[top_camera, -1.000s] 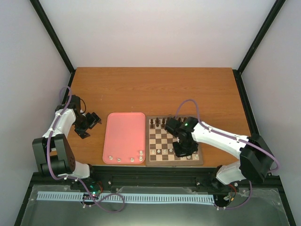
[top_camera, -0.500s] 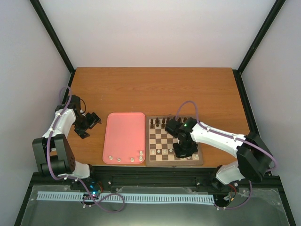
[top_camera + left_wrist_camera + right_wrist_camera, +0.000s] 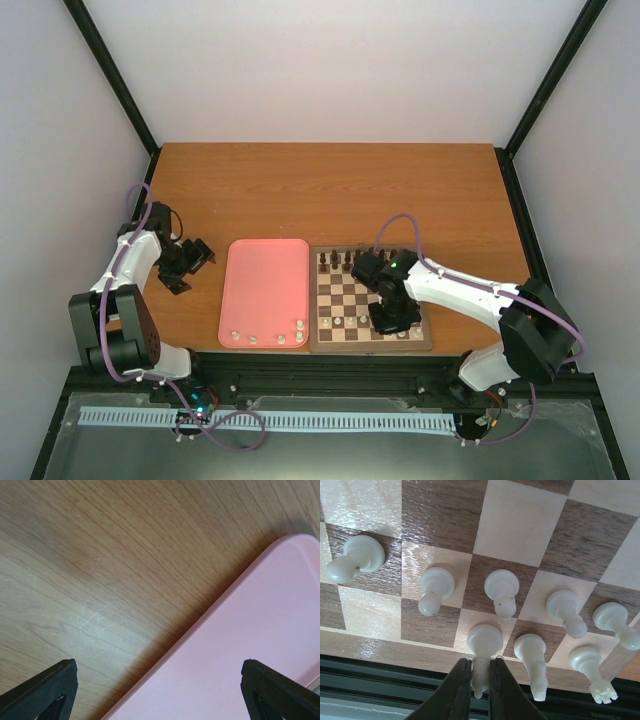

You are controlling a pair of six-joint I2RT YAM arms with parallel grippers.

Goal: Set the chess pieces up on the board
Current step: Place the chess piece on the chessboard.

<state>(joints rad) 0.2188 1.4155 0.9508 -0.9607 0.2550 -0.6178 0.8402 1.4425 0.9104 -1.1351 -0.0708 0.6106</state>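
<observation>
The board [image 3: 370, 346] lies right of centre, and my right gripper [image 3: 392, 318] hangs over its near right part. In the right wrist view, that gripper [image 3: 480, 672] is shut on the stem of a white chess piece [image 3: 484, 642]. The piece's base rests on a light square of the board [image 3: 520, 520], in the nearest row. Several white pieces stand around it, such as a pawn [image 3: 502, 590] and a taller piece [image 3: 532, 657]. More white pieces [image 3: 265, 339] sit on the pink tray. My left gripper [image 3: 198, 256] is open over the table, left of the tray.
The pink tray [image 3: 265, 285] lies against the board's left side; its corner [image 3: 250, 630] shows under my open left gripper [image 3: 160, 687]. Dark brown pieces [image 3: 340, 260] line the board's far row. A black rail runs along the near table edge.
My right gripper has shifted slightly toward the board's near edge with the white piece between its fingers. The left arm has not moved.
</observation>
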